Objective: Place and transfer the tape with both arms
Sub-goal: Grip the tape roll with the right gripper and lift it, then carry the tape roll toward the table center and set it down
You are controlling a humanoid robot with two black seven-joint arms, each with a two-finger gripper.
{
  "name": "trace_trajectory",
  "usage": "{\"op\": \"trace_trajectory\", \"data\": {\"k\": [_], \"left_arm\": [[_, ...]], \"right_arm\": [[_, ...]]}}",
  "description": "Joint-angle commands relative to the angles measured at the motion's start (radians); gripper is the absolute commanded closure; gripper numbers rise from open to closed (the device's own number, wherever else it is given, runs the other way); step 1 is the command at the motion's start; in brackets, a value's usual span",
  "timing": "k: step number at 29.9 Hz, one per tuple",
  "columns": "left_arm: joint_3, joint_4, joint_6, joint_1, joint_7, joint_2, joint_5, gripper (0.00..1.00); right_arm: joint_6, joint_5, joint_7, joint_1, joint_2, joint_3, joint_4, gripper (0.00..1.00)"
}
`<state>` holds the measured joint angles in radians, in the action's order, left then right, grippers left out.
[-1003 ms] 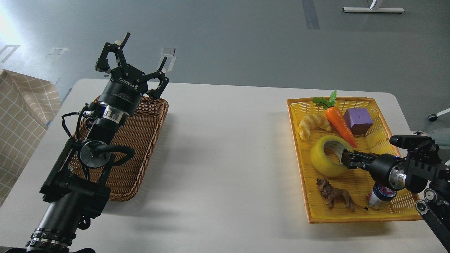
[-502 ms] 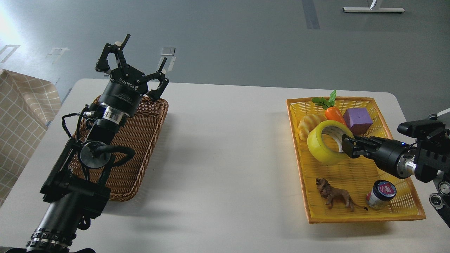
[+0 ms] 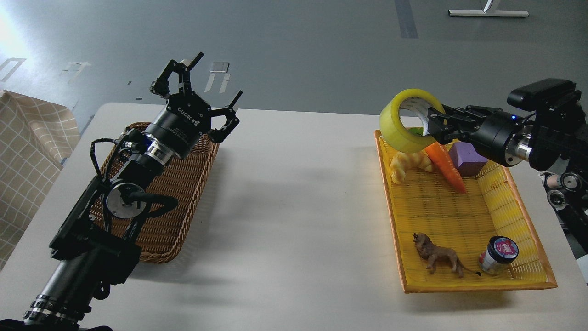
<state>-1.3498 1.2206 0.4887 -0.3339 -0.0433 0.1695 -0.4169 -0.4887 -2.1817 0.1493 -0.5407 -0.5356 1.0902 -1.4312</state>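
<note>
The yellow tape roll (image 3: 398,128) with its grey-white core hangs in the air above the far left corner of the yellow basket (image 3: 459,287). My right gripper (image 3: 432,123) is shut on the roll's right wall, one finger inside the core. The right arm comes in from the right edge. My left gripper (image 3: 216,86) is open and empty, raised above the far right corner of the brown wicker basket (image 3: 183,193), fingers pointing up and away.
In the yellow basket lie a croissant (image 3: 406,162), a carrot (image 3: 445,168), a purple cube (image 3: 464,156), a toy lion (image 3: 436,255) and a small jar with a red-blue lid (image 3: 498,255). White table (image 3: 298,207) lies between the baskets. A checked cloth (image 3: 27,151) is at left.
My right gripper has lifted the tape out of the yellow basket, up and to the left. My left arm has shifted to the right and tilted toward the middle.
</note>
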Motion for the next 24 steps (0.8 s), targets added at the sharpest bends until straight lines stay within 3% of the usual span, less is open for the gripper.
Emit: {"op": "trace_trajectory", "data": {"k": [1, 19, 24], "left_arm": [[0.018, 0.005, 0.0, 0.003, -0.004, 0.022, 0.0, 0.02], [0.012, 0.013, 0.0, -0.004, -0.003, 0.021, 0.0, 0.02], [0.012, 0.013, 0.0, -0.001, 0.023, 0.022, 0.0, 0.02]], "right_arm": [[0.0, 0.0, -0.002, -0.05, 0.054, -0.018, 0.025, 0.93], [0.0, 0.0, -0.019, -0.301, 0.463, -0.386, 0.392, 0.95], [0.0, 0.0, -0.022, -0.323, 0.536, -0.424, 0.471, 0.95]]}}
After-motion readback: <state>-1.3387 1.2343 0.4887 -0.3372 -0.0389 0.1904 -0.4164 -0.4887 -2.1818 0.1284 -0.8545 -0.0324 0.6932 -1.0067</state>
